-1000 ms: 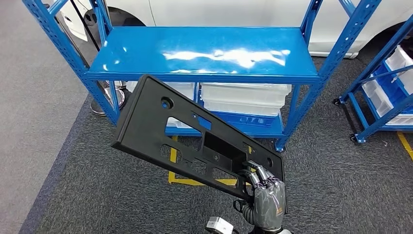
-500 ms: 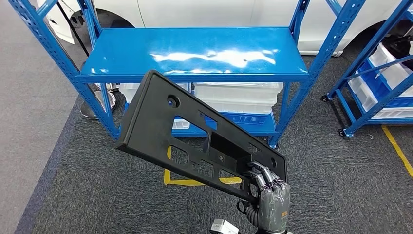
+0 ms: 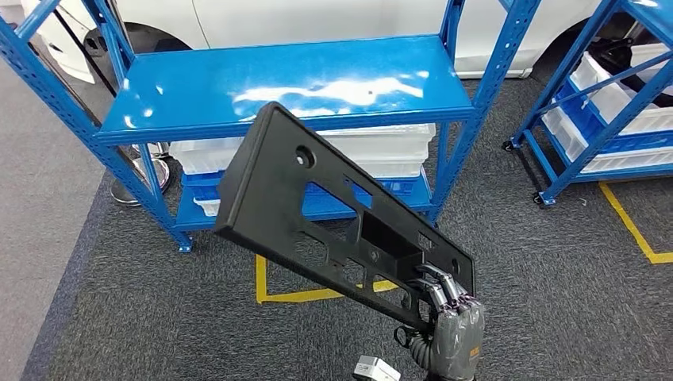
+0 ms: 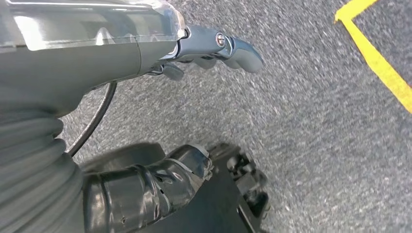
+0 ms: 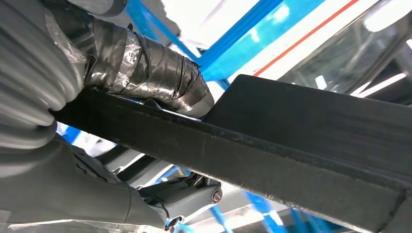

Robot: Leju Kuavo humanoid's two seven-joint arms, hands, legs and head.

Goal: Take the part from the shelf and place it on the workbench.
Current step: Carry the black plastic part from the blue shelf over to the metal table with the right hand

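Observation:
The part is a long black plastic panel (image 3: 317,206) with several cut-outs. It hangs in the air, tilted, in front of the blue shelf (image 3: 286,83). My right hand (image 3: 451,329) grips its near lower end, fingers hooked over the edge. In the right wrist view the panel's edge (image 5: 272,155) runs between the taped thumb (image 5: 145,68) and the grey fingers. My left hand (image 4: 214,46) hangs over the grey carpet with its fingers apart and nothing in it.
The blue shelf's top board is bare; white bins (image 3: 381,147) sit on its lower level. A second blue rack with bins (image 3: 611,103) stands at the right. A white car (image 3: 317,20) is parked behind. Yellow floor tape (image 3: 286,294) marks the carpet.
The whole scene has slid left and tilted slightly across the frames, so the camera has turned. The panel stays in my right hand and now stands a little more to the right.

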